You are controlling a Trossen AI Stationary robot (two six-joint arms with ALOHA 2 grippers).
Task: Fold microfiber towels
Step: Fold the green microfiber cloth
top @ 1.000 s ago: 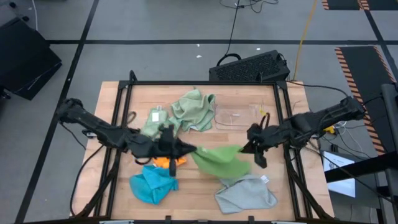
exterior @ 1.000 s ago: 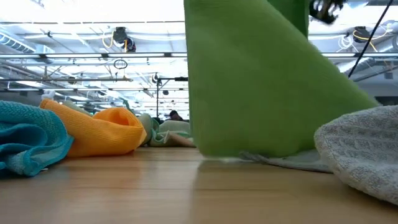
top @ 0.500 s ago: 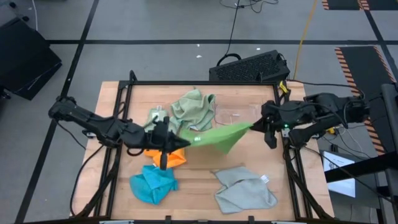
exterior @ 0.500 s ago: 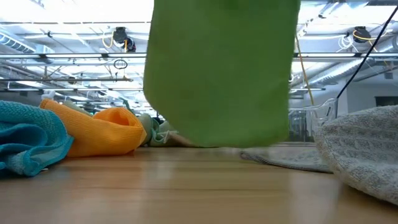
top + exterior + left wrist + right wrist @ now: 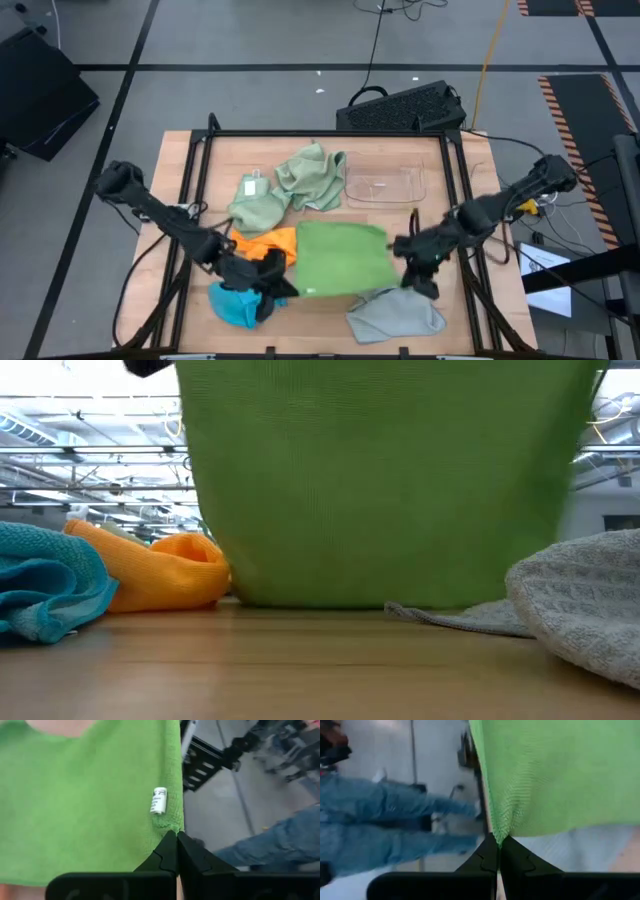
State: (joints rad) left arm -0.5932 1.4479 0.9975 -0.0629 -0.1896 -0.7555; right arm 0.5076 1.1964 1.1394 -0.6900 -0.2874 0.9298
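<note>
The wooden table [image 5: 320,150] sits on grey floor. Both the left gripper [image 5: 275,287] and the right gripper [image 5: 405,262] pinch the bright green towel [image 5: 340,258], stretched at six o'clock, hiding the room in the low view.

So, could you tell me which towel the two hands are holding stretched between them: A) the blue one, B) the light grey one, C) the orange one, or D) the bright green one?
D: the left hand and right hand each pinch a corner of the bright green towel, which hangs spread between them.
</note>
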